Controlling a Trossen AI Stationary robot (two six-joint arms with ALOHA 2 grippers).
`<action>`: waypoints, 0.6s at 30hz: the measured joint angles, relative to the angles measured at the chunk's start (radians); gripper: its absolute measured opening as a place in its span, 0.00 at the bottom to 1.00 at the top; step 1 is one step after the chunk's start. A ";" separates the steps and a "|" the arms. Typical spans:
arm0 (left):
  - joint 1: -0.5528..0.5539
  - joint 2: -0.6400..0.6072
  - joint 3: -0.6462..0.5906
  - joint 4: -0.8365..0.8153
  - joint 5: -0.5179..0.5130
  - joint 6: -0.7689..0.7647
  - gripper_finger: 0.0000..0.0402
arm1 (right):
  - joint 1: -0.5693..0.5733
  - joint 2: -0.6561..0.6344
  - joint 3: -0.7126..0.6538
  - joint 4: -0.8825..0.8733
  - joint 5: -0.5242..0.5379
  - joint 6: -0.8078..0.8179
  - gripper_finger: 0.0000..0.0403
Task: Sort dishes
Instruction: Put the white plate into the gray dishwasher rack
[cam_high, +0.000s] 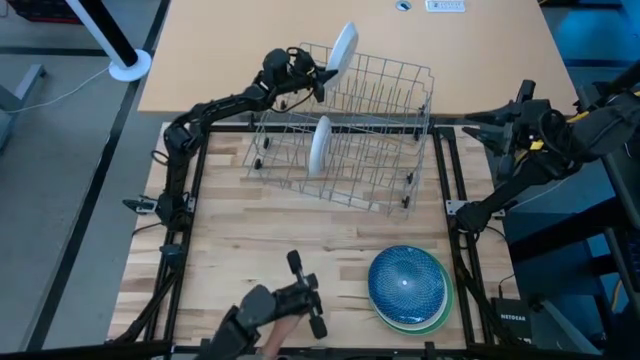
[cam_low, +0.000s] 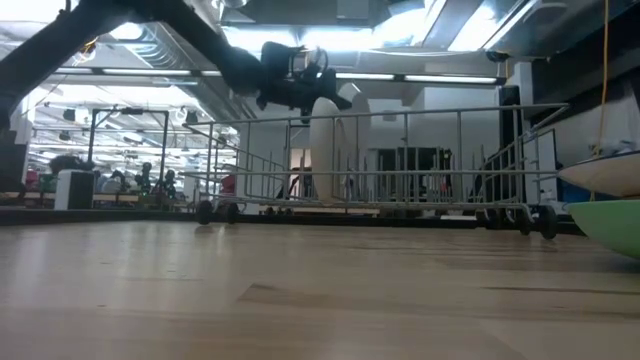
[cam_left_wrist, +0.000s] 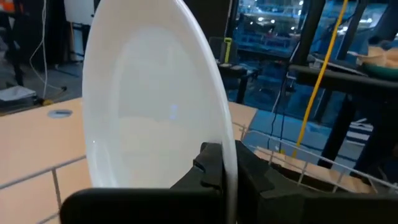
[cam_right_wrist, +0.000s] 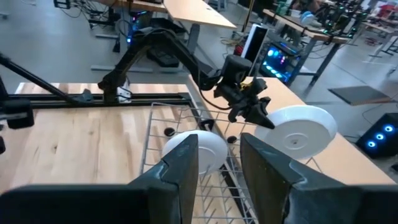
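My left gripper (cam_high: 318, 76) is at the far left corner of the grey wire rack (cam_high: 375, 110), shut on a white plate (cam_high: 343, 48) that fills the left wrist view (cam_left_wrist: 149, 106). A second white plate (cam_high: 320, 145) stands on edge between the rack's wires. A blue-patterned plate (cam_high: 407, 282) lies on top of a stack with a white one and a light green one (cam_high: 420, 322) at the near right. My right gripper (cam_right_wrist: 217, 168) is open and empty, raised off the table's right edge (cam_high: 520, 125). My left gripper pinches the white plate's rim (cam_left_wrist: 227, 163) between its two fingers (cam_left_wrist: 208, 167), one on each face. The fingers reach it roughly level from the table's left. The plate stands on edge, tilted a little, over the rack's far rim (cam_right_wrist: 298, 134). Whether it touches the wires I cannot tell.
The rack sits askew across the far middle of the wooden table (cam_high: 250, 250). A dark device (cam_high: 295, 300) stands at the near edge. Black frame rails (cam_high: 180, 200) run along both sides. Bare wood lies between the rack and the plate stack.
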 joint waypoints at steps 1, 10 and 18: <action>0.005 0.010 0.007 0.011 0.011 -0.014 0.00 | 0.000 -0.001 0.000 0.000 0.003 0.000 0.31; 0.010 0.033 0.024 0.017 0.061 -0.034 0.00 | 0.000 -0.001 0.000 0.000 0.011 0.000 0.31; -0.009 0.033 0.028 0.021 0.087 -0.061 0.00 | 0.000 -0.001 0.000 0.000 0.011 0.003 0.31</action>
